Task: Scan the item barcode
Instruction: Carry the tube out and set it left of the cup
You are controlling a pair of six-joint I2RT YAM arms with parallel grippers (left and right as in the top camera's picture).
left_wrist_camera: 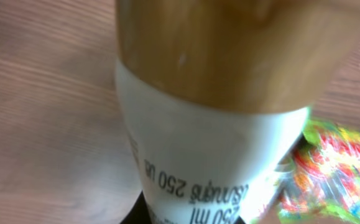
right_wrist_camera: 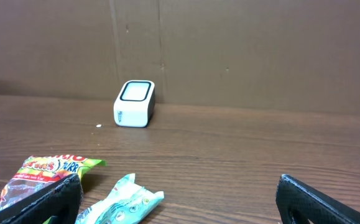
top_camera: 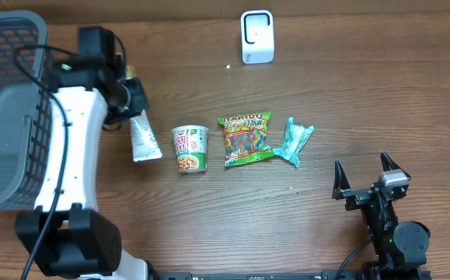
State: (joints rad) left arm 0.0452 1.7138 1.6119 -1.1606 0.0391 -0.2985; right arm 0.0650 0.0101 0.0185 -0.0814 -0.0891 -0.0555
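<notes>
While the left claw [top_camera: 135, 101] clamps the tube [top_camera: 144, 138] — arm bent over — the right claw [top_camera: 361, 165] gapes.

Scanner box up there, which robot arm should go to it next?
Left, probably. The left gripper is shut on the white tube, ready to carry to the scanner. The right gripper is open and holds nothing.

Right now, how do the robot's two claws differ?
The left claw is shut on a white tube; the right claw stands open and empty. The left claw is close to the noodle cup; the right claw sits apart from everything. Both are black.
</notes>
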